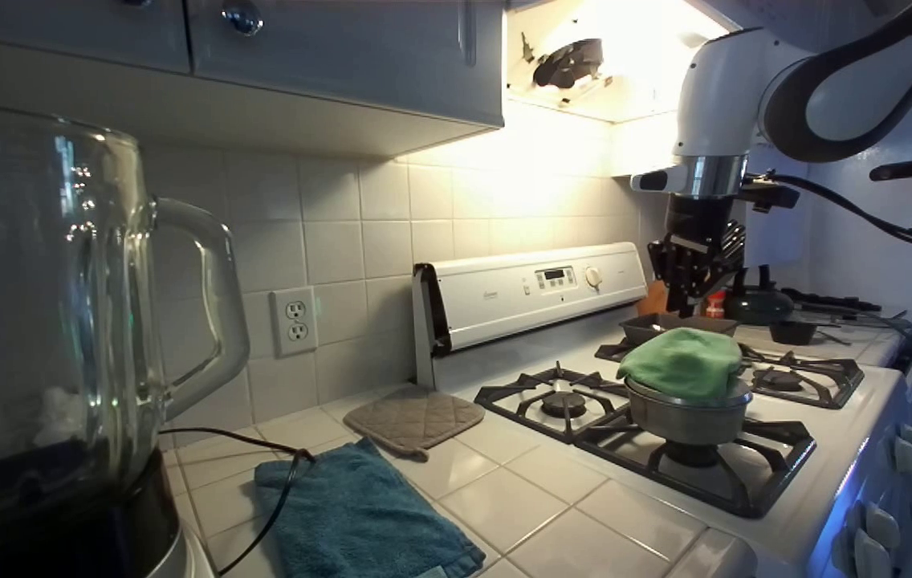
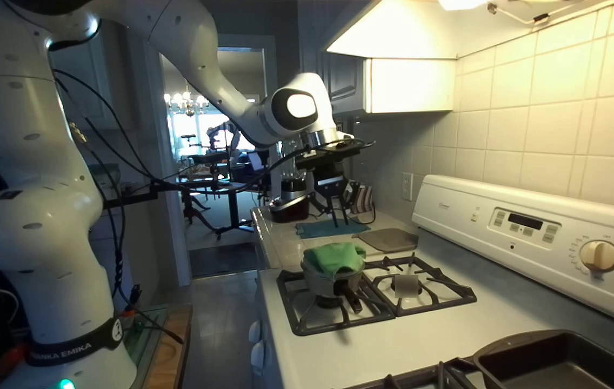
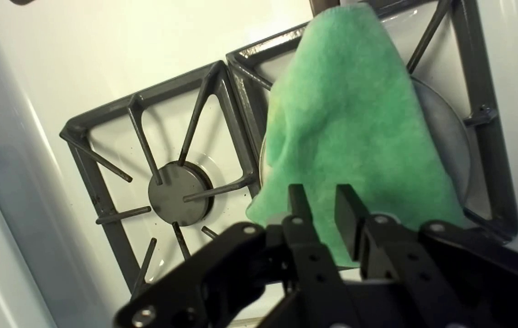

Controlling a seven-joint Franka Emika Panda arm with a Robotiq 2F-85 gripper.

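My black gripper (image 3: 320, 189) is open, with a gap between its fingers and nothing in it. In both exterior views the gripper (image 1: 685, 309) (image 2: 341, 223) points down, a little above a green cloth. The cloth (image 1: 685, 361) (image 2: 335, 256) lies draped over a grey pot (image 1: 689, 419) (image 2: 319, 281). In the wrist view the cloth (image 3: 350, 118) fills the space beneath the fingers and hides most of the pot (image 3: 448, 136). The pot sits on a black stove grate (image 1: 777, 457). Its dark handle (image 2: 351, 300) sticks out in an exterior view.
A dark baking pan (image 2: 534, 351) sits on the stove. The control panel (image 1: 544, 281) rises behind the burners. A grey pot holder (image 1: 414, 417) and a teal towel (image 1: 368, 514) lie on the tiled counter beside a glass blender (image 1: 203, 321). A kettle (image 1: 757, 305) stands beyond the stove.
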